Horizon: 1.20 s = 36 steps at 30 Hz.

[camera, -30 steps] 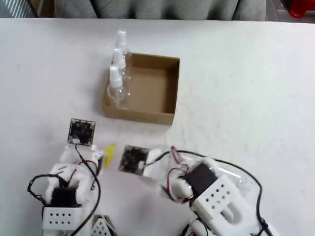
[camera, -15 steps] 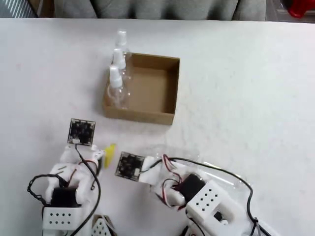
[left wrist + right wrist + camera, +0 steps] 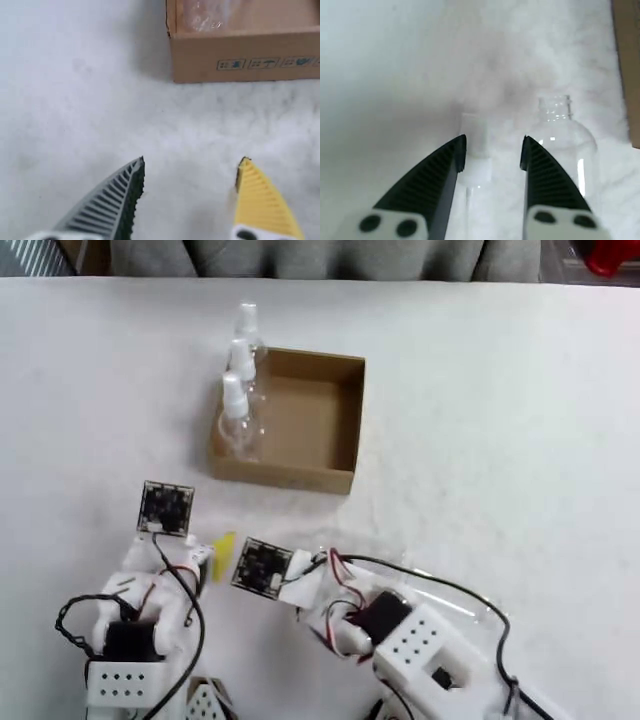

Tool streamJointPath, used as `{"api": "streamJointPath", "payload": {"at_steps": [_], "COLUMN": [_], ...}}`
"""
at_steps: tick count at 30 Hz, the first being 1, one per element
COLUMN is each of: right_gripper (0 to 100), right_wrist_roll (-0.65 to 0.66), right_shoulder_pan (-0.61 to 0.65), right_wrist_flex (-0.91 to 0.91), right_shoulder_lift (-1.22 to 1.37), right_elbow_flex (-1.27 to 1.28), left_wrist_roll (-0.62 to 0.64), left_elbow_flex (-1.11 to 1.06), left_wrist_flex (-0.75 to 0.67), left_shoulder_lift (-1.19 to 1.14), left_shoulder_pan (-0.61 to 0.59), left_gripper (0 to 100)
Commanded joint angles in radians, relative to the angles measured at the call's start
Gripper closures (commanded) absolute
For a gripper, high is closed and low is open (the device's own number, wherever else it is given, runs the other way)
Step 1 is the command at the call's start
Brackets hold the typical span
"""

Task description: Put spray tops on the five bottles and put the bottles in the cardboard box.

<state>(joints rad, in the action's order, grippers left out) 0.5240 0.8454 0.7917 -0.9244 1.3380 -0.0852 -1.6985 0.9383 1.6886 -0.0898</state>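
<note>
Three clear bottles (image 3: 236, 415) with white spray tops stand in a row at the left side of the cardboard box (image 3: 330, 455). The box (image 3: 245, 55) lies ahead of my left gripper (image 3: 192, 167), which is open over bare table with nothing between its grey and yellow fingers. My right gripper (image 3: 493, 142) is open too. A white spray top (image 3: 475, 145) with its thin tube lies between its black fingers, close to one of them. Just beside the other finger is a clear bottle (image 3: 562, 137) with a bare open neck.
The white table runs wide and bare to the right of and behind the box. Both arms (image 3: 400, 635) crowd the near edge, their wrist boards (image 3: 262, 565) close together. A corner of the box (image 3: 626, 70) sits beyond the open-necked bottle.
My right arm has swung left and lower, bringing its wrist nearer the left gripper. The left arm, the box and its three bottles have not moved.
</note>
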Motion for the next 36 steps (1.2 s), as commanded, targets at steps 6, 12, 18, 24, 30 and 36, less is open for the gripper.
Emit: {"api": "streamJointPath", "payload": {"at_steps": [6,12,18,24,30,36], "right_gripper": [85.0,85.1,99.5,98.1,98.4,98.4], "right_wrist_roll": [-0.003,-0.006,-0.008,-0.104,-0.463,-0.667], "right_shoulder_pan": [0.007,0.007,0.005,-0.001,-0.024,-0.001], "right_wrist_flex": [-0.082,-0.079,-0.076,-0.045,0.056,-0.028], "right_shoulder_lift": [0.348,0.426,0.430,0.429,0.440,0.443], "right_elbow_flex": [-0.126,-0.178,-0.184,-0.241,-0.462,-0.551], "left_wrist_roll": [-0.008,-0.008,-0.008,-0.005,-0.002,0.000], "left_elbow_flex": [0.000,0.000,0.000,0.000,0.000,0.000], "left_wrist_flex": [0.003,0.003,0.003,0.003,0.002,-0.002], "left_shoulder_lift": [-0.013,-0.013,-0.013,-0.013,-0.010,-0.010], "left_shoulder_pan": [-0.005,-0.005,-0.005,-0.007,-0.008,-0.008], "left_gripper": [72,72,72,72,72,72]}}
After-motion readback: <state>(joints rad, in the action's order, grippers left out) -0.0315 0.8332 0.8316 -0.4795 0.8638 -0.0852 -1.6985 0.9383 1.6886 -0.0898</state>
